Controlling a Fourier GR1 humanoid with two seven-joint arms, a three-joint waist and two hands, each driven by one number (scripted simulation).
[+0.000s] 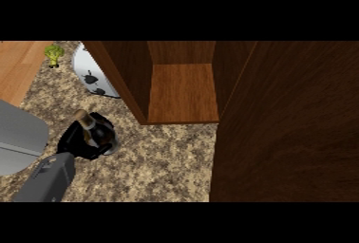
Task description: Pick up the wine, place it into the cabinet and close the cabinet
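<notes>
While the cabinet stands open: the dark wine bottle is at the left of the speckled counter, clear of the shelf.

Wine bottle [98,133]: dark glass, rounded body, narrow neck with a pale tan top pointing to the far left. It stands on the counter, near and left of the cabinet opening, not inside it.

Label: a light patch shows on the neck; no writing can be read.

Left hand [79,142]: black, curled round the lower body of the wine bottle, fingers wrapping it from the left and near side. Its grey forearm comes in from the lower left edge.

Right hand: does not show.

Cabinet [184,90]: warm brown wood with visible grain; a flat shelf floor between two upright side walls, the inside bare and lit.

Cabinet door [288,123]: a broad dark wood panel with fine vertical grain, swung open, filling the right side of the view.

Counter [161,166]: stone look, mottled beige, brown and black, with a rough speckled pattern.

Wooden strip [17,66]: lighter orange-brown wood at the far left, smooth and straight-grained.

White curved object [91,71]: smooth, rounded edge, with small dark marks, partly hidden behind the cabinet's left wall.

Green item [53,54]: small, knobbly, leafy in shape, far left by the white object.

Grey block [17,137]: plain, matte, rounded corner, at the left edge.
</notes>
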